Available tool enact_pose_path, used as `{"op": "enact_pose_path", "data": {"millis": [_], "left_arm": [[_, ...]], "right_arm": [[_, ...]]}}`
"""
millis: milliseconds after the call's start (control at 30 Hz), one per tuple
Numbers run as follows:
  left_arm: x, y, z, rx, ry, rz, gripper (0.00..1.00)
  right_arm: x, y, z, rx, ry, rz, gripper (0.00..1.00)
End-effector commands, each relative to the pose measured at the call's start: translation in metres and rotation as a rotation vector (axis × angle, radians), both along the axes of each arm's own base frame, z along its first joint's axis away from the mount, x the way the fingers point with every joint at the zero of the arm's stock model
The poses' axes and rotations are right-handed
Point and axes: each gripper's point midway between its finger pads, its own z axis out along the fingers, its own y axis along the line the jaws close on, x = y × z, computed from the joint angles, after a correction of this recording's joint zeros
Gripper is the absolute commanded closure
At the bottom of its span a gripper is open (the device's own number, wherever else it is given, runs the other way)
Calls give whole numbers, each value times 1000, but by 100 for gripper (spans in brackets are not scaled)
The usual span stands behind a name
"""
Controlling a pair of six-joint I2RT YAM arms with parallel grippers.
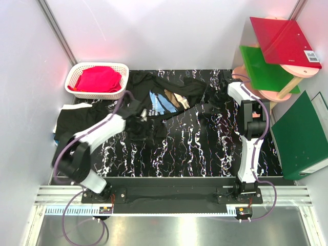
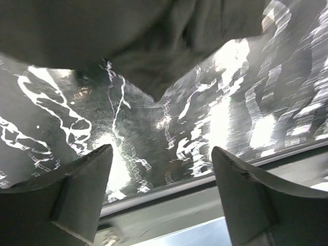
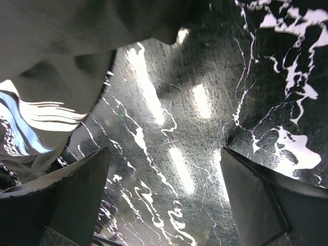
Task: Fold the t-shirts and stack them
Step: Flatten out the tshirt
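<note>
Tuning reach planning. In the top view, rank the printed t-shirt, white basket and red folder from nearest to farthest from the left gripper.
From the left gripper:
1. printed t-shirt: right beside it, crumpled mid-table toward the back.
2. white basket: back-left corner of the table.
3. red folder: far back right, up on the wooden stand off the table.

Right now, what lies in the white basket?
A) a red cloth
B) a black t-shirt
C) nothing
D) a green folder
A: a red cloth fills the basket, while the t-shirt lies outside it.
</note>
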Motion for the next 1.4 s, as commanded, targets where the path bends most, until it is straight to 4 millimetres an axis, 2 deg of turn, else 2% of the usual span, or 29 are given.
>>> {"op": "enact_pose_path", "data": {"millis": [0,33,67,100,167,233,367,467,500,600,700,733,800,833,867,967,1033,1100,1167,1200,1233,1267,1333,1367], "left_arm": [[18,-18,19,-296,-39,273,11],[4,-18,3,-317,15,303,9],[11,-23,4,-369,7,355,7],[0,-20,-11,-368,47,387,7],[2,-28,-17,-427,74,448,9],[-5,-29,-33,-423,122,505,13],[-3,-37,-49,-390,130,515,17],[5,-41,-58,-353,130,510,18],[12,-44,-55,-353,119,509,18],[17,-40,-64,-292,130,537,21],[17,-30,-71,-210,133,552,40],[14,-25,-75,-182,150,551,59],[13,-22,-76,-163,172,552,79],[10,-19,-79,-145,181,547,96],[11,-17,-78,-136,178,549,100],[16,-8,-73,-124,150,549,100],[20,-2,-61,-120,111,525,100],[31,0,-37,-127,31,487,100],[28,3,-24,-122,22,471,100],[23,4,-18,-128,25,449,91],[21,3,-15,-133,31,442,73],[13,1,-15,-148,59,434,38],[5,0,-12,-169,67,440,17],[-3,3,-18,-159,84,450,9]], "right_arm": [[2,6,22,45,-46,1,5],[2,7,22,55,-47,2,5],[2,8,22,62,-48,1,5],[2,9,22,67,-49,0,5],[3,10,23,78,-51,-1,5],[3,12,24,87,-52,3,5],[5,15,26,108,-56,1,6],[5,18,28,121,-59,4,6],[5,18,29,124,-63,4,6],[5,19,32,129,-69,7,6],[5,19,35,140,-76,11,6],[6,18,35,142,-78,11,6],[4,17,33,146,-71,8,6],[3,17,32,147,-69,8,5],[4,15,32,146,-70,6,6],[3,14,32,150,-67,4,6],[2,12,31,152,-67,1,6],[1,11,30,152,-62,-2,6],[0,13,28,157,-58,0,6],[1,12,28,158,-58,-1,6],[1,12,26,160,-54,-2,6],[1,13,25,166,-52,0,6],[2,14,25,173,-50,-4,6],[3,15,24,178,-48,-2,6]]}}
